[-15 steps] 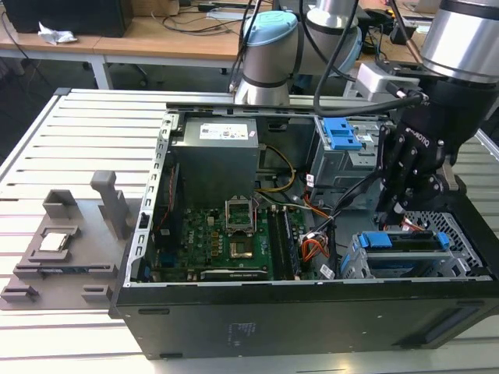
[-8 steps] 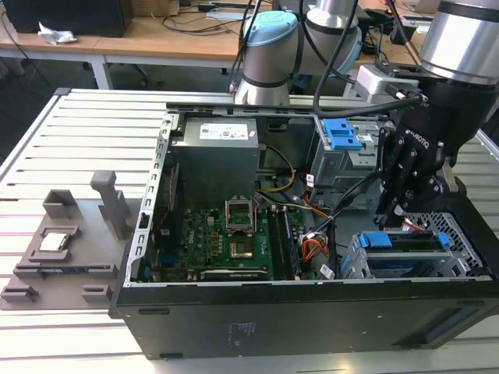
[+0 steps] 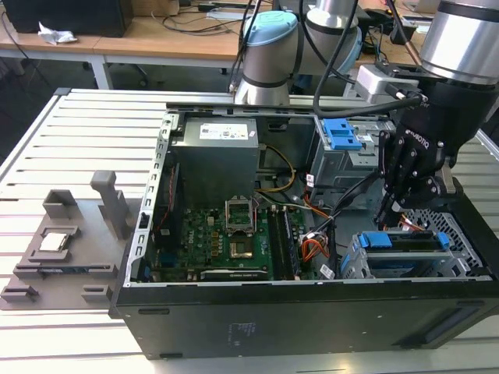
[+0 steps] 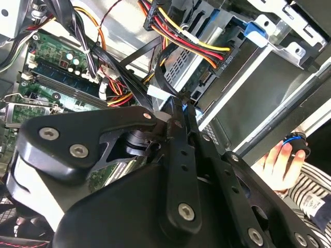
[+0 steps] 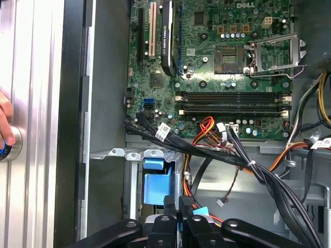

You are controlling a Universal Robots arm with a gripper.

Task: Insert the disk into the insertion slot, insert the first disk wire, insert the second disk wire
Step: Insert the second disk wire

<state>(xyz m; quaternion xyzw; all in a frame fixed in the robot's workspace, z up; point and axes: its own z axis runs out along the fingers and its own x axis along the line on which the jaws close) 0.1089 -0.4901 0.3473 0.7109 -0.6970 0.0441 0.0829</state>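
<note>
1. The disk (image 3: 405, 243) is being held upright in the slot (image 3: 468, 261), at the case's front corner, narrow end facing up.
2. The gripper (image 3: 392, 210) is being poised just above the disk's rear edge.
3. A black cable plug (image 5: 184, 202) is being pinched between nearly closed fingers (image 5: 164, 217).

The exterior view looks down from above into the open computer case (image 3: 312, 312). Both wrist views sit close inside it, sharing the motherboard (image 5: 217, 67) and cable bundle (image 4: 176, 36).
</note>
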